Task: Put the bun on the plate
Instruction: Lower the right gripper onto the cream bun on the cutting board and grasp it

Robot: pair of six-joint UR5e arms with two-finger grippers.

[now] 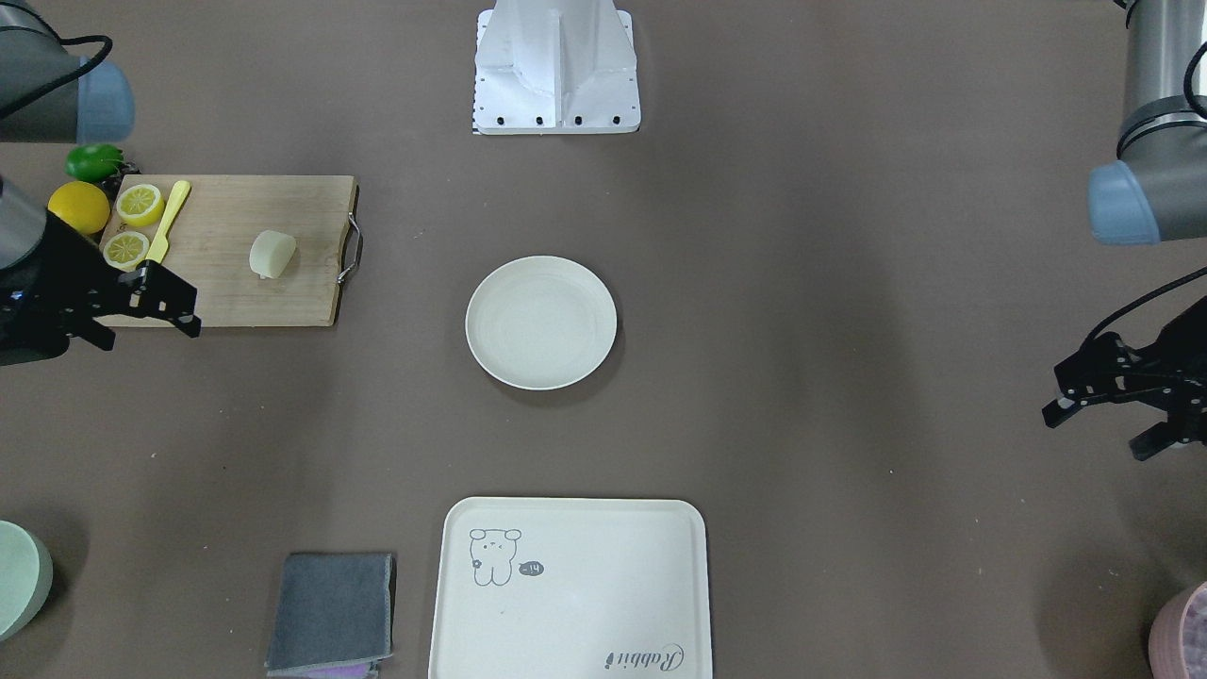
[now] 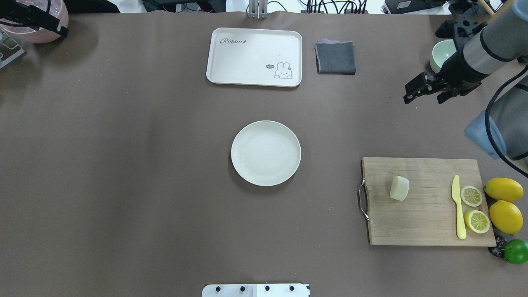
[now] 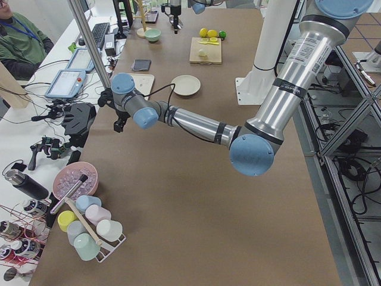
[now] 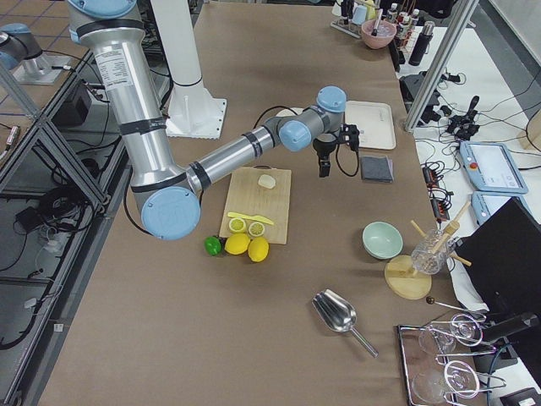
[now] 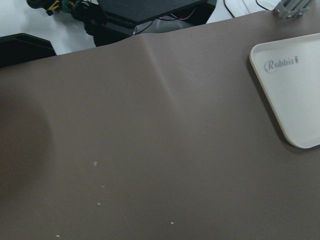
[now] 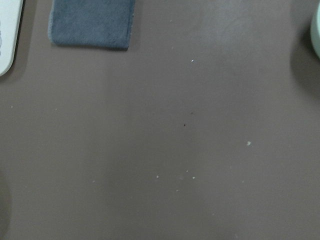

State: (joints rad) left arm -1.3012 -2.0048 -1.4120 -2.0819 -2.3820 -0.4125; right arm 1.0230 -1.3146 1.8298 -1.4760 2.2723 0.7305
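**A:** Where is the right end effector (image 1: 151, 330)?

**B:** It hangs above bare bench (image 1: 849, 283) with its two fingers spread apart and nothing between them. In the overhead view it sits beyond the far edge of the cutting board (image 1: 236, 302), between the grey cloth (image 1: 332, 611) and the pale green bowl (image 2: 441, 53). Its wrist camera shows only brown bench surface, the tray's corner and the cloth at upper left, and a sliver of the bowl at the right.

**A:** And the left end effector (image 1: 1094, 436)?

**B:** Its fingers are parted too and it holds nothing. It is out at the robot's left end of the bench, well apart from everything in the middle. Its wrist camera catches a corner of the cream tray (image 1: 585, 604).

**A:** Where's the bun (image 1: 272, 255)?

**B:** It lies on the cutting board, lying on its side with its flat end facing away from the handle, nearer the metal handle end than the fruit end. Nothing touches it. The yellow knife (image 1: 170, 219) and two lemon halves (image 1: 140, 204) lie at the board's other end.

**A:** And the plate (image 1: 540, 322)?

**B:** It is at the centre of the bench with nothing on it, well apart from the board, with the tray on its far side from the robot.
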